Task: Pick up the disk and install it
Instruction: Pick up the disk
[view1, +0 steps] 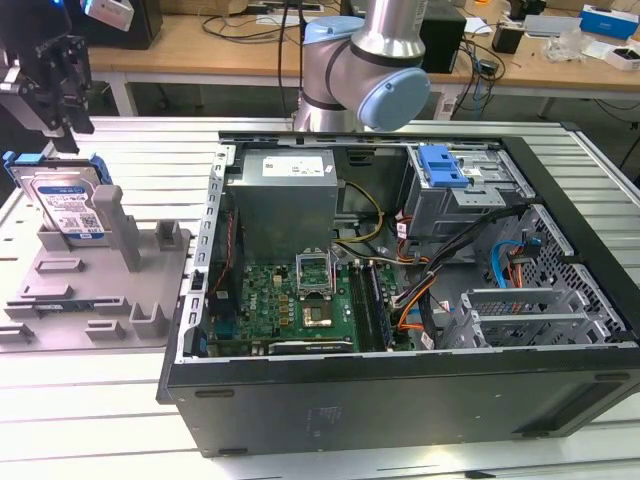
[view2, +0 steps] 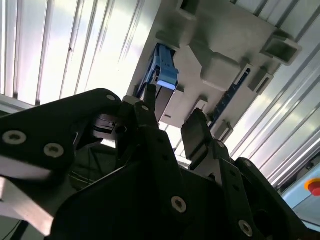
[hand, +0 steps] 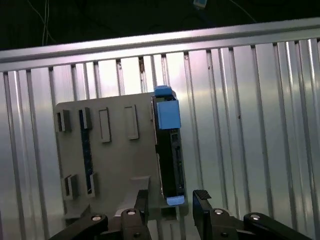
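You were at the picking-up step. Your gripper (view1: 64, 125) hung in the upper left of the exterior view, just above the disk (view1: 70, 205). Its fingers (view2: 196, 131) were apart and held nothing. The disk stood on its edge in the grey stand (view1: 120, 290). To grab it, I think you needed one finger on each flat side.

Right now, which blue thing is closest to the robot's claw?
The blue-framed disk standing in the grey holder, just below the open gripper. The other blue piece, the latch, sits far off on the cage inside the computer.
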